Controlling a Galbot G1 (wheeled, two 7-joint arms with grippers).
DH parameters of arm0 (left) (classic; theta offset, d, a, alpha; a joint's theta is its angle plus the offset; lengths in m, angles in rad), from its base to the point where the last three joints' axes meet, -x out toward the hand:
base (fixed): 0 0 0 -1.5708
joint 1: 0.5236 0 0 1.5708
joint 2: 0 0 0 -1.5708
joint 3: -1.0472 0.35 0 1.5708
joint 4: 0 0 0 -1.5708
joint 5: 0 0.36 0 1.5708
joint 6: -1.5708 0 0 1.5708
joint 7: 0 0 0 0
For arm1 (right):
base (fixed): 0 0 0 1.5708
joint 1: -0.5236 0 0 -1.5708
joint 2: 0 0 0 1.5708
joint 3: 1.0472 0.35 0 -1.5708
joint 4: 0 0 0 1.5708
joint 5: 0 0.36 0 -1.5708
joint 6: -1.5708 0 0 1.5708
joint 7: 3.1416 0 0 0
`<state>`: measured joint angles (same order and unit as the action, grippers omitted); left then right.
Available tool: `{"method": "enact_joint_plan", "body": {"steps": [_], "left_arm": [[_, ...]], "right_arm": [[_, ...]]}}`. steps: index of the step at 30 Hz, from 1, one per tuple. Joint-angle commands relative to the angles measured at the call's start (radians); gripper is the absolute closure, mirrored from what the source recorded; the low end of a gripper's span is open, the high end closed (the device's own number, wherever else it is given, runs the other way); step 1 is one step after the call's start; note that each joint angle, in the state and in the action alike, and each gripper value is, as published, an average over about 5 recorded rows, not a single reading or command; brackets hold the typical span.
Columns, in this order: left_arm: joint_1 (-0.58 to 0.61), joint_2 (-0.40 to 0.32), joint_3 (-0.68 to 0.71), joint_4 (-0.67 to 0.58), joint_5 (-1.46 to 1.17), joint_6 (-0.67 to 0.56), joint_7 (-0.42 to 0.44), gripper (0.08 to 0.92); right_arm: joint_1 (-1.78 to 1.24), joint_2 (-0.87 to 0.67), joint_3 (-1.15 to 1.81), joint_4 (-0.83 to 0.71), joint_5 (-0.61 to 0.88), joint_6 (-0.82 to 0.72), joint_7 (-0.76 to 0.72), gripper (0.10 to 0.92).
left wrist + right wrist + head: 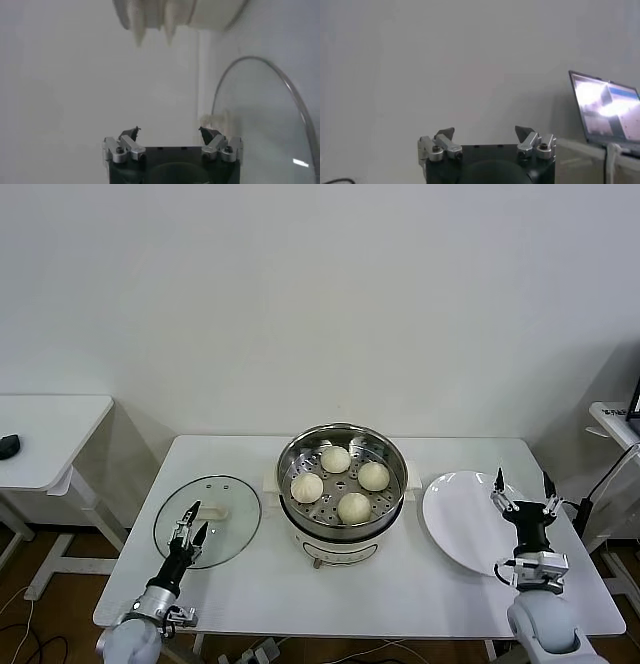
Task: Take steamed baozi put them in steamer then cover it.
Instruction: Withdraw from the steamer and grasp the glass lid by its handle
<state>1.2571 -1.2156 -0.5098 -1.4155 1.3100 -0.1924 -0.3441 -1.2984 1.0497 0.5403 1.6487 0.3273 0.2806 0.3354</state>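
Nearest the camera, the left gripper (pixel 191 519) is hanging low at the front left of the white table (pixel 250 584), its jaws standing apart over the middle of the glass lid (pixel 207 522). The lid is lying flat on the table, just left of the steamer (pixel 342 484), with its cream handle (pixel 214 511) beside the fingertips. In the left wrist view the gripper (pixel 171 131) is holding nothing, and the lid's rim (pixel 280 75) is curving past it. On the far side, the right gripper (pixel 522 487) is pointing upward with its jaws spread wide and empty, over the outer edge of the white plate (pixel 455 519). All four steamed baozi (pixel 341 476) are sitting in the steamer's perforated basket at the table's middle, uncovered. A laptop (pixel 610 115) is glowing in the right wrist view.
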Motion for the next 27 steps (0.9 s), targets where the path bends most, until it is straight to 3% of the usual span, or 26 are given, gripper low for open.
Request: {"method": "enact_joint_plan", "body": {"steps": [1, 27], "left_arm": [[-0.102, -0.007, 0.009, 0.138, 0.087, 0.016, -0.020, 0.177], [-0.212, -0.050, 0.055, 0.192, 0.080, 0.062, -0.026, 0.177]], "right_arm": [[-0.049, 0.028, 0.033, 0.011, -0.017, 0.007, -0.007, 0.203], [-0.044, 0.045, 0.019, -0.028, -0.066, 0.029, -0.019, 0.203]]}}
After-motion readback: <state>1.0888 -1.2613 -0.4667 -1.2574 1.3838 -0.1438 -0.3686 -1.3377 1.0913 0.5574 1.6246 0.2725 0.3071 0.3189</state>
